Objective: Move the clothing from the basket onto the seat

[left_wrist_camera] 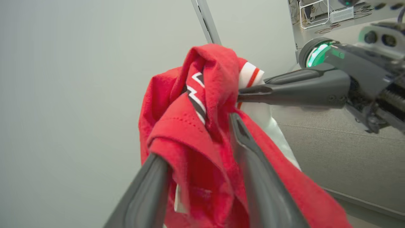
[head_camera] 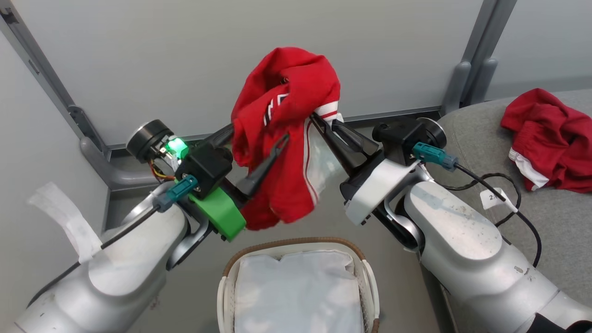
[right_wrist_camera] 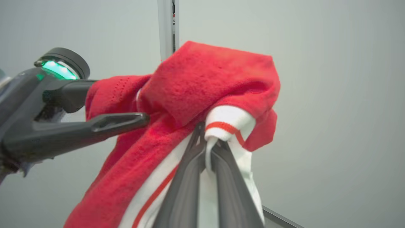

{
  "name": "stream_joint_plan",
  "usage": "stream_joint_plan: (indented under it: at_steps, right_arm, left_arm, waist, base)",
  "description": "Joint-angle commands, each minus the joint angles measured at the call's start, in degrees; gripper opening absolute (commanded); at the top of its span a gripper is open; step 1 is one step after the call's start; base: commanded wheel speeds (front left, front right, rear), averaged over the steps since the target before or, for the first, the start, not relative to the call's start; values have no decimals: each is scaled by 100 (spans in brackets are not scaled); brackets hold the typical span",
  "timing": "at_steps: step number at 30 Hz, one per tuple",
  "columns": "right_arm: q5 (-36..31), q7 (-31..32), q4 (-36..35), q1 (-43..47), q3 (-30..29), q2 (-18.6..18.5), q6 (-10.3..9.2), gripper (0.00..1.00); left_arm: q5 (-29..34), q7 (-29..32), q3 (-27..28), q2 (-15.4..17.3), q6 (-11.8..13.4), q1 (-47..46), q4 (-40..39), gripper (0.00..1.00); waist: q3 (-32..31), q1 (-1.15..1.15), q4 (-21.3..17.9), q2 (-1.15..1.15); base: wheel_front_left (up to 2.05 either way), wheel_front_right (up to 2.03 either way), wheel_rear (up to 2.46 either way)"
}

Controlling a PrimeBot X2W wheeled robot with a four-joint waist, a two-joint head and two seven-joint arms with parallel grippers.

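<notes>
A red garment (head_camera: 286, 125) with white stripes and dark lettering hangs in the air above the basket (head_camera: 296, 243), between my two grippers. My right gripper (head_camera: 317, 118) is shut on its white, red-striped cuff (right_wrist_camera: 227, 123). My left gripper (head_camera: 259, 136) stands open, its fingers (left_wrist_camera: 259, 177) wide apart with red fabric draped between and over them. A second red garment (head_camera: 550, 138) lies crumpled on the grey seat (head_camera: 555, 222) at the right. The basket holds a plain white sheet (head_camera: 296, 291).
A pale grey wall panel (head_camera: 185, 55) with grey metal posts (head_camera: 476, 60) stands close behind the grippers. A black cable (head_camera: 508, 203) with a white tag runs from my right wrist over the seat's edge. The floor around the basket is grey.
</notes>
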Motion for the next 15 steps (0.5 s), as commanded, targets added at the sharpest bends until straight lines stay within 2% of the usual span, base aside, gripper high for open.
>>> stream_joint_plan:
  at_steps: [1,9,15]
  right_arm:
    - [-69,-28,-46,122,-74,28,-2,0]
    - [-388,-28,-308,277,-523,24,-3,0]
    - [-611,-28,-448,490,-887,-78,-3,0]
  left_arm:
    - [-76,-44,39,-44,57,152,-49,100]
    - [-316,-42,381,-274,280,936,-58,100]
    - [-301,-43,831,-612,319,1752,66,100]
  waist:
    - [3,0,3,0]
    - [44,0,2,0]
    - [103,0,-9,0]
  base:
    - [0,0,0]
    - [0,0,0]
    - [0,0,0]
